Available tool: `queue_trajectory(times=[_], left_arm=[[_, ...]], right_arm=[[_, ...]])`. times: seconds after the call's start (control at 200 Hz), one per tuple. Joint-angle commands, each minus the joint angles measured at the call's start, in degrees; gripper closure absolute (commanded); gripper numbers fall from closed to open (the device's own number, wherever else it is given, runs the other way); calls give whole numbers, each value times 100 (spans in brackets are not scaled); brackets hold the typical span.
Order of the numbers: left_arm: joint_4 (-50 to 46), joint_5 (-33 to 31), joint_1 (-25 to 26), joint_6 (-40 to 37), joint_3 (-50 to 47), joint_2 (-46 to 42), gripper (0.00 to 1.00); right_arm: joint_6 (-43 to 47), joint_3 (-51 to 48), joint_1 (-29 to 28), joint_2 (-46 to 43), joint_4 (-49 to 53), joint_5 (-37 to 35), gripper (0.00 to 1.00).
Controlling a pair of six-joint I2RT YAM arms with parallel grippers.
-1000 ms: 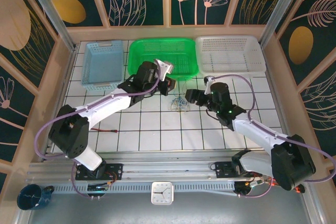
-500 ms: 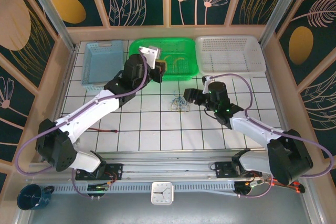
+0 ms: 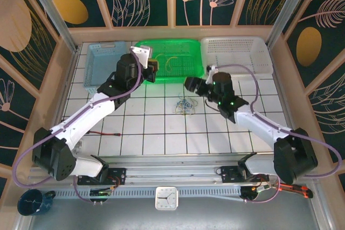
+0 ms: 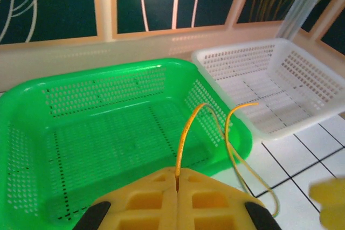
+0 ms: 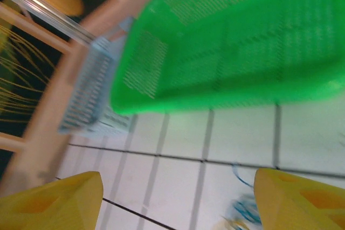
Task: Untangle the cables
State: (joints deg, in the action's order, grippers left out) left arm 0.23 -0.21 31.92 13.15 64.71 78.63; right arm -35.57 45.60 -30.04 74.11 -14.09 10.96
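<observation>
Reaching away from its base at the near left corner, the left arm stretches diagonally across the white-tiled table (image 3: 161, 133), forearm almost straight, so that the left gripper (image 3: 153, 68) hangs over the near left part of the green basket (image 3: 197, 68), beside the blue basket (image 3: 102, 65). In the left wrist view its yellow fingers (image 4: 210, 197) are pressed together, pinching a thin yellow wire (image 4: 185, 133) in the seam between them. The wire rises from the grip, arches over and droops in loose loops past the green basket's near right corner toward the tiles, with the white basket (image 4: 302, 74) just beyond

The right arm leans from the near right corner toward the middle, and the right gripper (image 3: 188, 84) points left, close to the green basket's front rim. Its wrist view is blurred, yet the two fingers stand spread wide at the lower corners with tiles and part of the cable tangle between them

A small tangle of cables (image 3: 184, 106), blue and pale strands knotted together, lies on the tiles between the arms, just below the right gripper and apart from the baskets
</observation>
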Motion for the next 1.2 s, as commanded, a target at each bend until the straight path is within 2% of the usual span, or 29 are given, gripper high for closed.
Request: queue_trajectory(times=[0.0, 0.32, 0.57, 0.696, 0.796, 0.841, 0.851, 0.951, 1.031, 1.191], left_arm=[[285, 477, 11, 51, -232, -192, 100], [622, 938, 22, 348, -461, -218, 100], [724, 1031, 24, 407, -494, -155, 100], [750, 1067, 20, 400, -529, -138, 100], [785, 1067, 25, 414, -547, -122, 100], [794, 1074, 23, 425, -553, -117, 100], [794, 1075, 24, 425, -555, -119, 100], [827, 1019, 20, 480, -580, -111, 100], [817, 801, 24, 566, -591, -112, 100], [529, -239, 1, 762, -447, -78, 100]], right_arm=[[-677, 562, 75, 256, -480, 427, 25], [-2290, 918, 86, 1312, -2416, 915, 26], [-3021, 800, 36, 1860, -3504, 1036, 34], [-3112, 834, 8, 1995, -3690, 1091, 45], [-3173, 845, -10, 2086, -3817, 1140, 58], [-3194, 840, -10, 2108, -3859, 1160, 68], [-3191, 844, -10, 2119, -3863, 1166, 73], [-3185, 775, 6, 2109, -3944, 1202, 100], [-3103, 600, 63, 1982, -3934, 1151, 100], [-2927, 59, 315, 1507, -3737, 998, 100]])
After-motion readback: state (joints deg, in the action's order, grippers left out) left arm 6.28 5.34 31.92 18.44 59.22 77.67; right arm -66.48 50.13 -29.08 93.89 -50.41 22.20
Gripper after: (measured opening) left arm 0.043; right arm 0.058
